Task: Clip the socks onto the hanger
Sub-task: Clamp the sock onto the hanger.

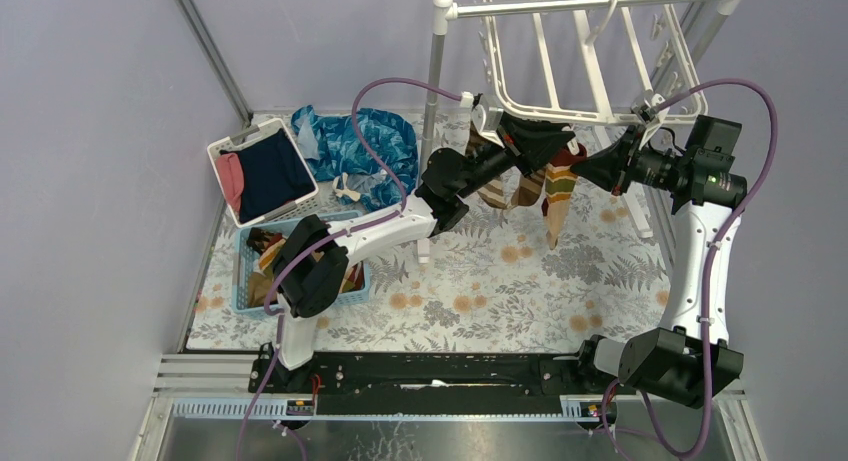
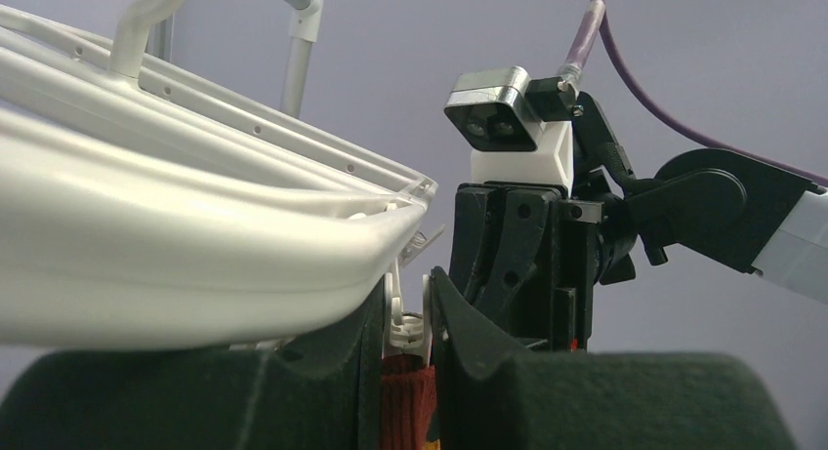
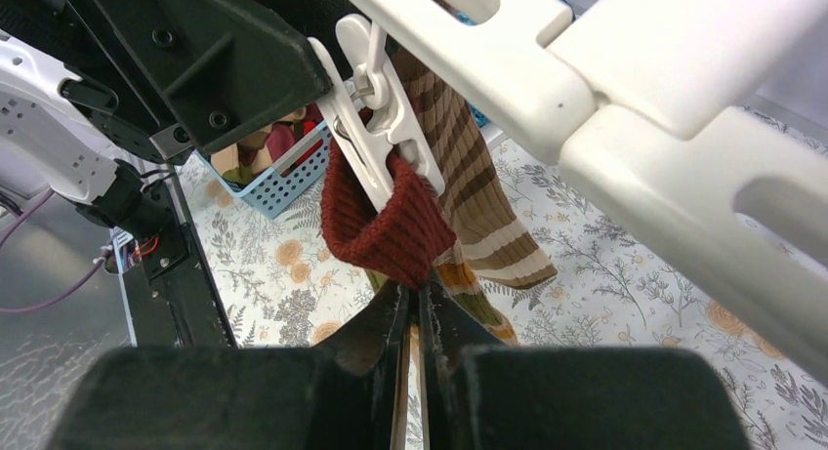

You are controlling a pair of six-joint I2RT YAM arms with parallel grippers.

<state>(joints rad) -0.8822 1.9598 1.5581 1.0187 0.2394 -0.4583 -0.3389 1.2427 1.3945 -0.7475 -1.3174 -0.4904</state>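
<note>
The left pincer (image 2: 408, 306) pinches a white clip (image 3: 376, 128) on the hanger (image 3: 674, 40). Just below it, the right pincer (image 3: 412, 304), pressed together, nips the red-cuffed sock (image 3: 386, 225) already seated in that clip. Other socks (image 1: 492, 186) hang beside them, and more wait in the basket (image 1: 243, 281), well away from both.

Smooth glossy plastic hanger (image 3: 635, 89); ribbed knit sock (image 3: 391, 225); matt printed tablecloth (image 1: 480, 281).

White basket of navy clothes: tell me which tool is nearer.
Left. The left tool, on a hanger clip, reaches in from the side of the white basket; the right tool pinches the red sock cuff from the far side.
</note>
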